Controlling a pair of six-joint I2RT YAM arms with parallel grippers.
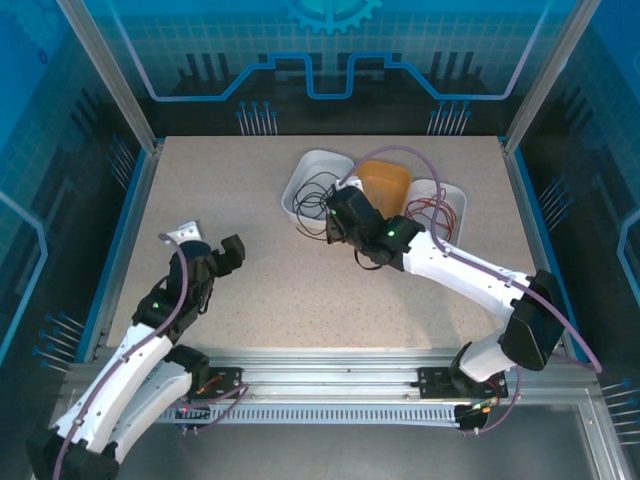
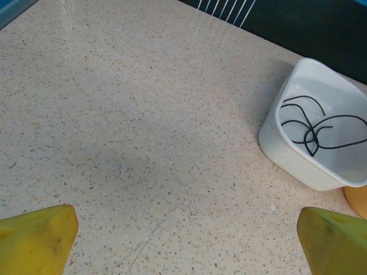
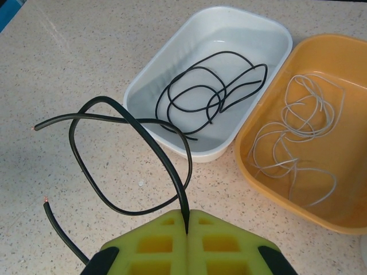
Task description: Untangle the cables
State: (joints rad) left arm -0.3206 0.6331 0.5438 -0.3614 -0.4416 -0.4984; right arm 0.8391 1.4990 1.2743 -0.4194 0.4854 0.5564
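a glossy black cable loop (image 3: 103, 99) is pinched by the closed right gripper (image 3: 187, 220) above the speckled table (image 3: 86, 51), beside a rounded white tray (image 3: 163, 48) holding curled black cables (image 3: 206, 91). the left gripper (image 2: 183, 246) is spread apart.

I was looking down at a speckled beige table (image 1: 250, 200), most of it bare. Three tubs stood on its far side, right of centre, in a row: a left white tub (image 1: 303, 172), an orange tub (image 1: 385, 180) pressed against it, and a right white tub (image 1: 447, 190) just beyond. A black cable (image 3: 150, 146) looped over the bare surface just in front of the left white tub. I couldn't tell whether it actually rested on the table.
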